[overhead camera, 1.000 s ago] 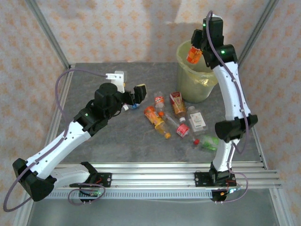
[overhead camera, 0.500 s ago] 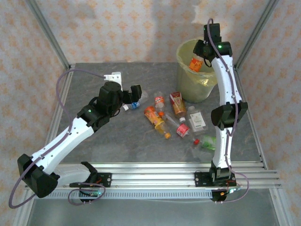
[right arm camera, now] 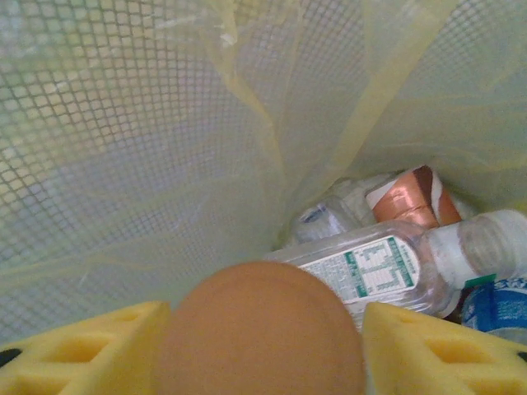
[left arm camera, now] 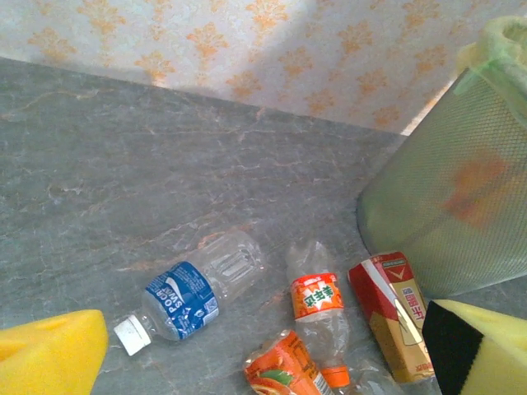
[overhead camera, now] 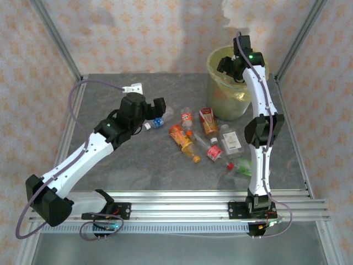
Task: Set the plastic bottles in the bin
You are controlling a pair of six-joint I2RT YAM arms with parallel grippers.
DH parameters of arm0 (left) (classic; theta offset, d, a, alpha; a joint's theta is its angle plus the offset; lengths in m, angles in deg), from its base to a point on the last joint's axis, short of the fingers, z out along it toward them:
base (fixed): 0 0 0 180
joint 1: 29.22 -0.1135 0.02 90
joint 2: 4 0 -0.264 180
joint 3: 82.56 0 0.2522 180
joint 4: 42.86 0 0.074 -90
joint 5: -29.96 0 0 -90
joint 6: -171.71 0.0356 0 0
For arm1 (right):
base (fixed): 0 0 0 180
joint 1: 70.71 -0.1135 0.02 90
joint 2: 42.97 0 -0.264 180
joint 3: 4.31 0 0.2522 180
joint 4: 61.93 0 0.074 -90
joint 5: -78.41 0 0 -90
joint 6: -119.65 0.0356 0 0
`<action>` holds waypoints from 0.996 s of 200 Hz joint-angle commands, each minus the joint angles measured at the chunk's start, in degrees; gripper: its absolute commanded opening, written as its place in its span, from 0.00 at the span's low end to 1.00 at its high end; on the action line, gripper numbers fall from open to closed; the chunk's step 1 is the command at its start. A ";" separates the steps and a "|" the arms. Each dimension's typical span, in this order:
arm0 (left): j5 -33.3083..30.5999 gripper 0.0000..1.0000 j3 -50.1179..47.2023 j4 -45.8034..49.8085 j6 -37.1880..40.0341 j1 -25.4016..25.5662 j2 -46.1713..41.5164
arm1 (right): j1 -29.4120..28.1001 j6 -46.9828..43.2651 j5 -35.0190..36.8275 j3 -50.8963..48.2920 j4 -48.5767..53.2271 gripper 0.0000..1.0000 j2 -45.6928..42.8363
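A: Overhead first. The right gripper [overhead camera: 229,65] is sunk in the mouth of the round pale yellow-green plastic bin [overhead camera: 220,105], far right of the grey stone-patterned worktop [overhead camera: 138,165]. The left gripper [overhead camera: 158,109] hangs by the loose bottles, nearest the clear plastic bottle with the blue label [overhead camera: 156,123].

B: Left wrist?

A: Yellow foam fingers [left arm camera: 49,358] spread wide, nothing between them. The blue-label bottle lies on its side below, white cap nearest the camera. A clear bottle with an orange label [left arm camera: 317,306] and a red carton [left arm camera: 391,309] lie just beside the bin wall.

B: Right wrist?

A: Pads opening either side of an orange-brown round-ended bottle [right arm camera: 259,329], held inside the translucent yellowish liner bag [right arm camera: 206,123]. Several bottles already lie on the bottom, including a clear one with a white-and-green label [right arm camera: 375,267].

B: Step?

A: Drop-off, I'd say. The right arm is parting its jaws, then needs to lift out without snagging the liner. The left looks staged for the blue-label bottle: descend, fingers straddling its body.
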 commanded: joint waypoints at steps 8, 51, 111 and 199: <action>-1.92 1.00 2.88 2.78 -2.11 -0.99 1.09 | -0.12 -1.73 -0.04 3.78 1.64 0.80 0.11; -0.58 1.00 5.91 6.94 -1.61 -2.18 4.60 | -0.11 -3.04 0.74 7.71 3.07 0.95 -0.64; 1.89 1.00 15.07 17.54 6.54 -4.91 16.03 | -0.04 -3.71 1.67 5.98 5.32 0.99 -7.84; 8.41 1.00 29.70 27.77 23.34 -9.77 35.47 | -0.46 0.16 8.19 -27.43 -6.37 0.99 -33.14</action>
